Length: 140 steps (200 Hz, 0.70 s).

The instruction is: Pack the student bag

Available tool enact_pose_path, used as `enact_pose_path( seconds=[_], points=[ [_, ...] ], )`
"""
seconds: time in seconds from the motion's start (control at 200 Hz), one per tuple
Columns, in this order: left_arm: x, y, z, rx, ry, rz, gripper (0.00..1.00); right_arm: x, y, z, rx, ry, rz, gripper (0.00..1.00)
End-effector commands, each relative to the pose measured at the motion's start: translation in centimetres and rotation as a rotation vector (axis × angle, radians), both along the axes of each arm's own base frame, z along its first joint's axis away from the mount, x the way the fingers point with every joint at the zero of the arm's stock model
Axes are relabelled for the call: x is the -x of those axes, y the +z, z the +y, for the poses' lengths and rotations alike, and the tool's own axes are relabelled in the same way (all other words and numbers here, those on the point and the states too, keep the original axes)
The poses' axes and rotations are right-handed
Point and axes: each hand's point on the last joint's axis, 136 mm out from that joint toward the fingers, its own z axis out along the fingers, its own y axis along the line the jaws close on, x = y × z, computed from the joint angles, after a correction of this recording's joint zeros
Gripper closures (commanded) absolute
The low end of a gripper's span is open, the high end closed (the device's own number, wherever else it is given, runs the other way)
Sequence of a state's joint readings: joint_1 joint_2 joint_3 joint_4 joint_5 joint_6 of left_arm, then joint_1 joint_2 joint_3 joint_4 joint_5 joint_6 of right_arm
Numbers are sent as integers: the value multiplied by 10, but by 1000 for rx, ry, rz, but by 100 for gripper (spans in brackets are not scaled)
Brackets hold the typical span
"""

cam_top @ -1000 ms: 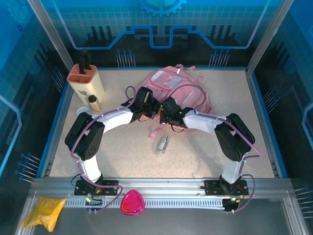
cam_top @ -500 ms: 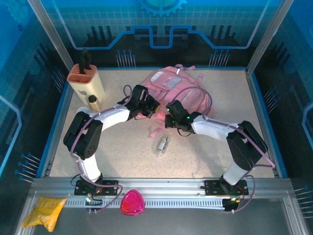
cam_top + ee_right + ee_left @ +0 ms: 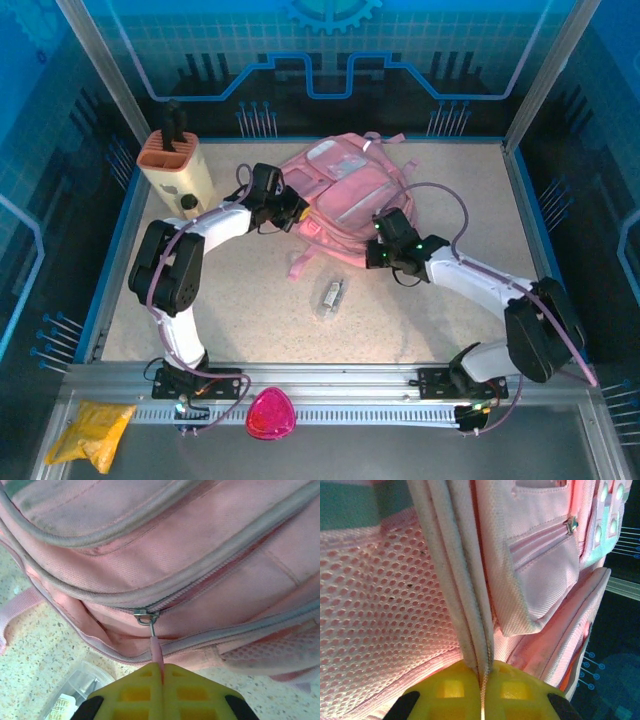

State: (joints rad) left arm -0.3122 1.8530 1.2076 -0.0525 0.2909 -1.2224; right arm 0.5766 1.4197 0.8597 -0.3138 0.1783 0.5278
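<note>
Over the last second both arms drew apart, tensioning the large soft pink fabric backpack (image 3: 345, 195) at the table's (image 3: 240, 310) far centre; left fingers (image 3: 447, 690) pinch its pale seam edge (image 3: 462, 580), right fingers (image 3: 132, 692) pinch the pink zip pull (image 3: 155, 647), so the zip is probably being run.

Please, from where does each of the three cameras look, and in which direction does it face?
Top external: above and behind the bases, facing down on the table; both arms show, left gripper and right gripper at the backpack.
Left wrist: on the left arm, close against the backpack's mesh; its yellow fingers pinch a pale seam.
Right wrist: on the right arm, facing the backpack's side; its yellow fingers pinch the zipper pull.
Shared: top and right wrist views both show the clear packet.
</note>
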Motion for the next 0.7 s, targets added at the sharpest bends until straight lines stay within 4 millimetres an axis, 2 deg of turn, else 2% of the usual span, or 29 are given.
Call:
enact_pose_path(
  seconds=[0.0, 0.065, 0.08, 0.15, 0.485, 0.59, 0.65, 0.695],
  points=[
    [-25, 12, 20, -46, 49, -73, 100, 14, -29, -5, 71, 46, 118, 100],
    [-23, 12, 20, -52, 40, -70, 100, 11, -34, -5, 78, 46, 121, 100],
    [-22, 12, 19, -54, 37, -72, 100, 4, -26, -1, 68, 46, 101, 100],
    [-19, 12, 17, -64, 26, -72, 100, -2, -24, 2, 71, 55, 88, 95],
    [-18, 18, 7, -68, 11, -86, 100, -18, -36, 9, 107, 62, 95, 80],
    [-17, 19, 5, -69, 7, -86, 100, -21, -45, 8, 124, 59, 106, 81],
    [-16, 20, 4, -69, 4, -88, 100, -22, -46, 8, 135, 60, 107, 89],
    [-15, 21, 3, -71, -1, -92, 100, -23, -44, 6, 140, 58, 100, 92]
  ],
)
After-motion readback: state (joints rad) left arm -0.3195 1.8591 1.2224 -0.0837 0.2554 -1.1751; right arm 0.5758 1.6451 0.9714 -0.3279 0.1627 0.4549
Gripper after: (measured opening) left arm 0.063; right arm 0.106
